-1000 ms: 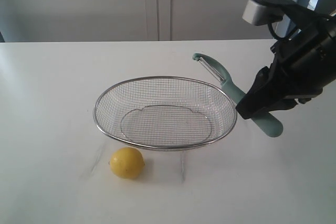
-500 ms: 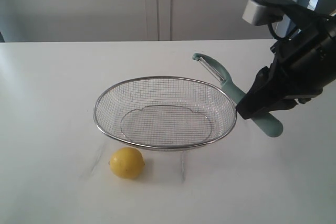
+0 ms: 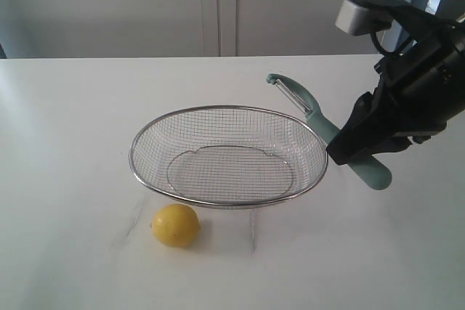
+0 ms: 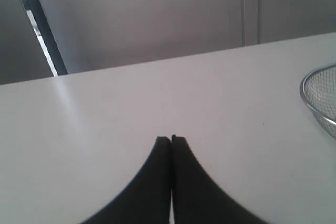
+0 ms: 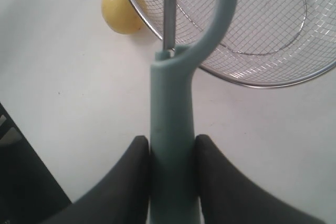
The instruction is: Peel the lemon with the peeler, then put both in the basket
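Note:
The yellow lemon [image 3: 175,225] lies on the white table just in front of the wire mesh basket [image 3: 138,143]. My right gripper [image 3: 347,152] is shut on the teal handle of the peeler [image 3: 318,116], held in the air at the basket's right rim, blade end pointing up and back. In the right wrist view the peeler [image 5: 172,103] runs out from between the gripper [image 5: 171,141], over the basket [image 5: 273,81], with the lemon [image 5: 121,11] beyond the rim. My left gripper [image 4: 171,139] is shut and empty over bare table; the exterior view does not show it.
The white table [image 3: 73,107] stretches wide to the left and in front of the basket. A grey wall with a vertical seam stands behind it. A sliver of the basket rim [image 4: 310,103] shows in the left wrist view.

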### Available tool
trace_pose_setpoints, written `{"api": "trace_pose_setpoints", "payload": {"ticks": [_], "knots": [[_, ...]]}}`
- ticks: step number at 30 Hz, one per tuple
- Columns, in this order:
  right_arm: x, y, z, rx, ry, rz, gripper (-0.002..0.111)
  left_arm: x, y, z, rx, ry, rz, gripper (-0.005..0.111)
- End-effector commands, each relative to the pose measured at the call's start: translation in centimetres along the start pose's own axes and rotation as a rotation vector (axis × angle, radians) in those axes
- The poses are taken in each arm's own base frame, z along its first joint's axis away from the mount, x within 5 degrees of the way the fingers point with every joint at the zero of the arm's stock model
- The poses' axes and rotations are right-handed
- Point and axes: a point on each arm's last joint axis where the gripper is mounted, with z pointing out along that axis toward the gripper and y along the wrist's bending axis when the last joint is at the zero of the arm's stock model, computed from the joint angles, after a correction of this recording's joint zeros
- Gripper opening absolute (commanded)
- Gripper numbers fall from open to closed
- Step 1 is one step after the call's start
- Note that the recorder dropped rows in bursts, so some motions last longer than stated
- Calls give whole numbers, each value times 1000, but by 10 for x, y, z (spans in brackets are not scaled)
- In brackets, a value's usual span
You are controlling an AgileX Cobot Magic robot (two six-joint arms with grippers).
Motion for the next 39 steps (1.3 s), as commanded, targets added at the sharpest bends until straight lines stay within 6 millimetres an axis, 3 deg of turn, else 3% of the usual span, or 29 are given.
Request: {"api": "trace_pose_setpoints", "payload": {"ticks": [1,20,29,39], "knots": [[0,1,-1,1,-15,-10,0,-4,1,0,-13,-50,1,0],[0,1,-1,1,-15,-10,0,-7,2,-1,-19,-77,1,0],[0,1,-1,1,-15,-10,0,-25,5,-4,-58,-278,-25,0],[0,1,-1,1,-15,-10,0,-50,11,-16,-43,-602,-275,0]]}}
